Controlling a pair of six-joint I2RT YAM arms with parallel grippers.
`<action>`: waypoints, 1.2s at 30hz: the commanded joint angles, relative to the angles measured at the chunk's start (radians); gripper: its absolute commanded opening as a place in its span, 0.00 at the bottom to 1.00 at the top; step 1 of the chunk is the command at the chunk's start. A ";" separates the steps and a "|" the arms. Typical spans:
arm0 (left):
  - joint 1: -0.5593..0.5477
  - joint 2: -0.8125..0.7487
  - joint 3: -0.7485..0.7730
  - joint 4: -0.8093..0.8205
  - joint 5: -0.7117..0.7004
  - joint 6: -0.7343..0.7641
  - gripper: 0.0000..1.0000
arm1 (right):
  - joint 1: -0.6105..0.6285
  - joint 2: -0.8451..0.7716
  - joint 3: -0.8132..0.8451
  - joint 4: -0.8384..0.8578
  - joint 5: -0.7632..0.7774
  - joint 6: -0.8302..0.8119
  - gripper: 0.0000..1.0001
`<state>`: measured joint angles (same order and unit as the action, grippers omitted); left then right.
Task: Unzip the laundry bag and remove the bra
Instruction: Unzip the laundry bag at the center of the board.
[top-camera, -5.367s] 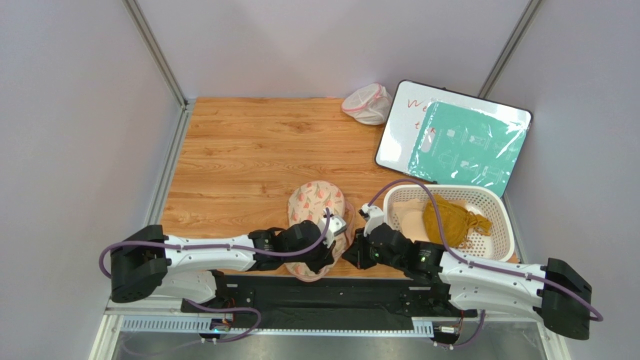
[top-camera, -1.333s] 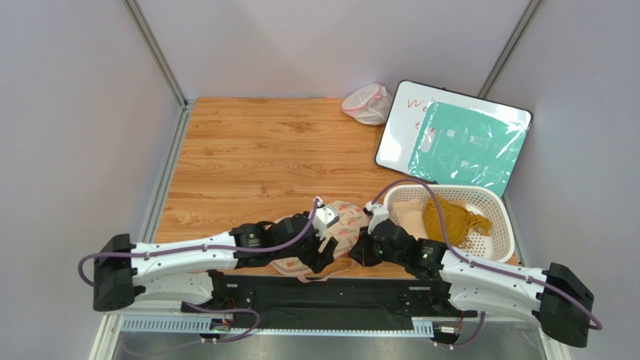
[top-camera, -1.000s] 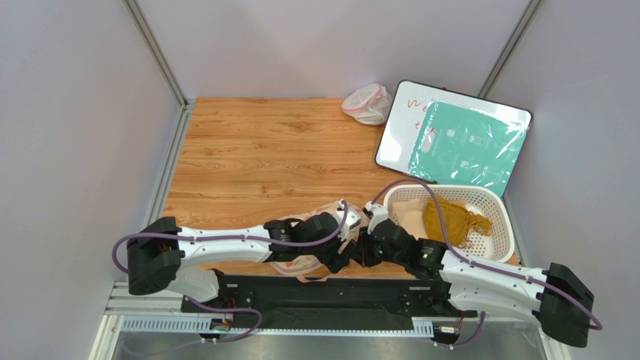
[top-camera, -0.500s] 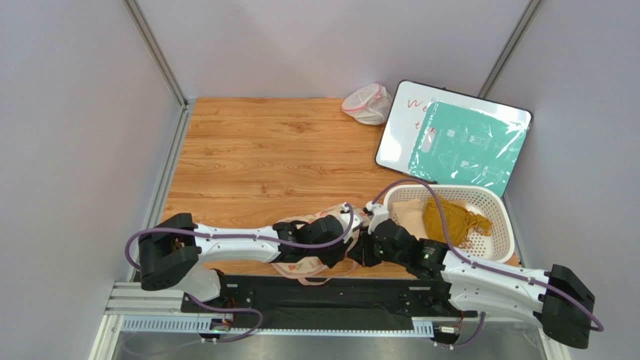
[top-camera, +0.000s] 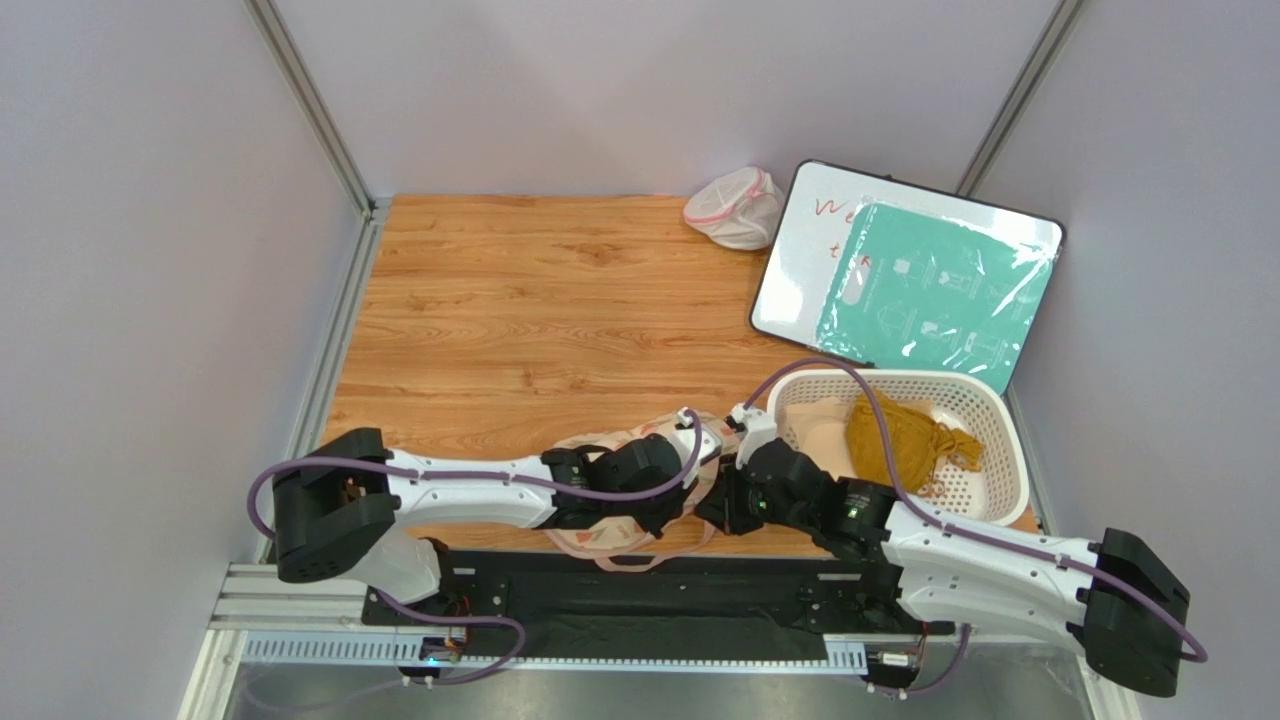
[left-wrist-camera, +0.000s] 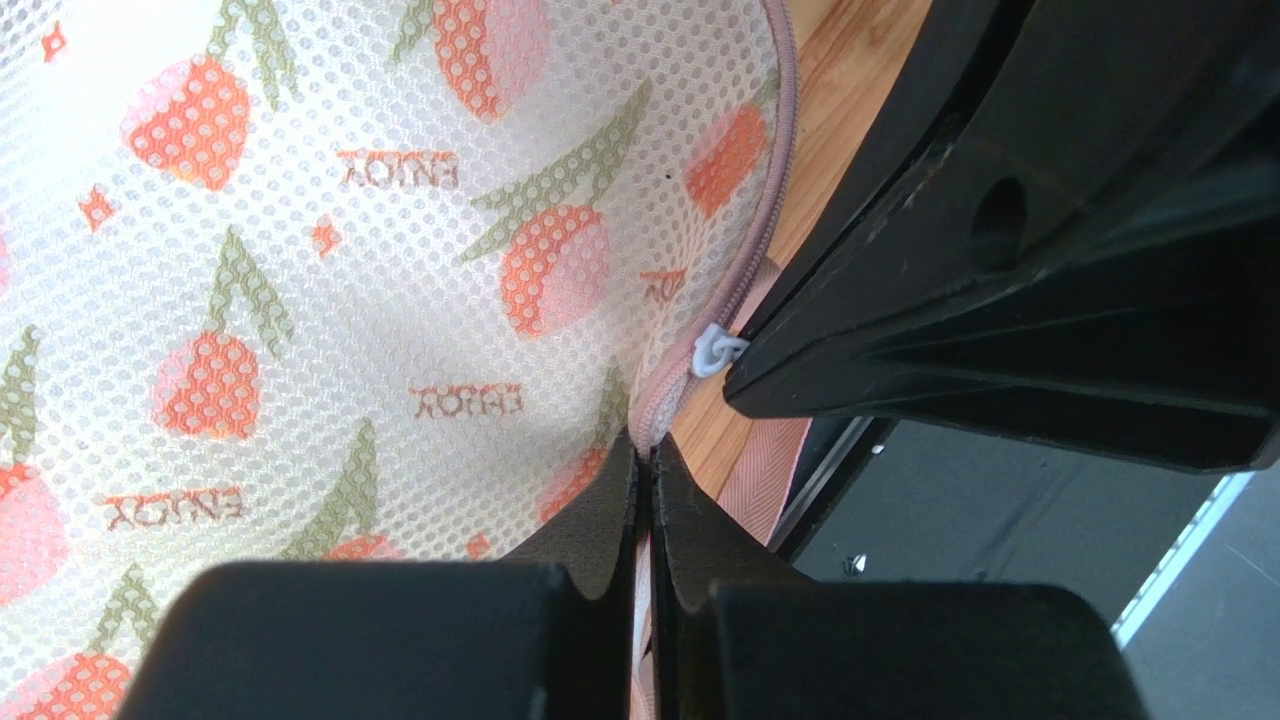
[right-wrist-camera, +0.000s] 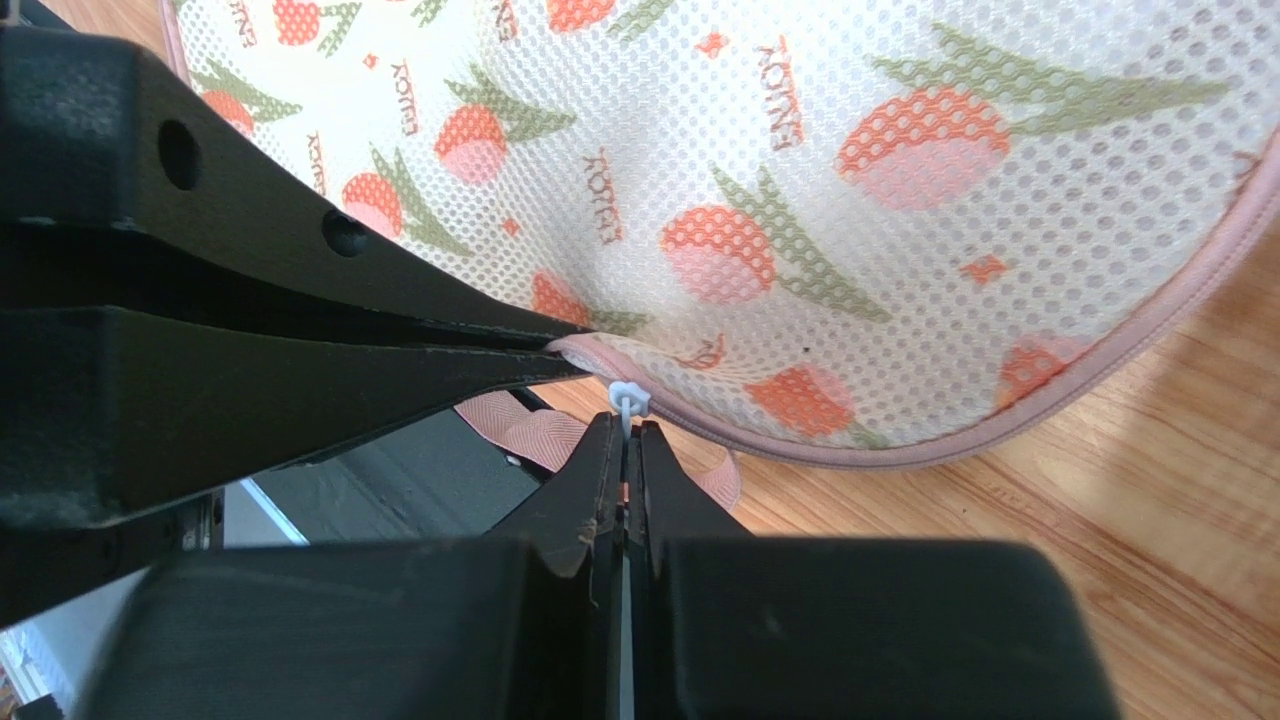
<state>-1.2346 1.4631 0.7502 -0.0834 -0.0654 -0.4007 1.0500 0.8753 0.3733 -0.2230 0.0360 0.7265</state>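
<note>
Where the table (top-camera: 526, 300) meets the arm bases, the left gripper (left-wrist-camera: 646, 462) is clamped tight on the pink edging (left-wrist-camera: 775, 165) of the laundry bag (left-wrist-camera: 301, 285), which lies at the near edge between both arms. Just right of it, the right gripper (right-wrist-camera: 625, 450) is pinched closed on the small white zipper pull (right-wrist-camera: 628, 398).

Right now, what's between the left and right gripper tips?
Only the laundry bag's pink edging and its white zipper pull; both wrist views show it.
</note>
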 joint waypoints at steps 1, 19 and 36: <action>-0.003 -0.043 -0.035 -0.013 -0.027 -0.012 0.00 | -0.004 -0.012 0.010 0.021 0.038 0.013 0.00; -0.003 -0.271 -0.184 -0.130 -0.117 -0.027 0.00 | -0.025 -0.022 0.016 -0.026 0.059 0.007 0.00; -0.002 -0.503 -0.233 -0.262 -0.148 -0.029 0.50 | -0.042 -0.039 0.021 -0.039 0.039 -0.002 0.00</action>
<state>-1.2354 0.9806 0.5030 -0.2749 -0.1955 -0.4259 1.0176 0.8528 0.3733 -0.2478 0.0521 0.7353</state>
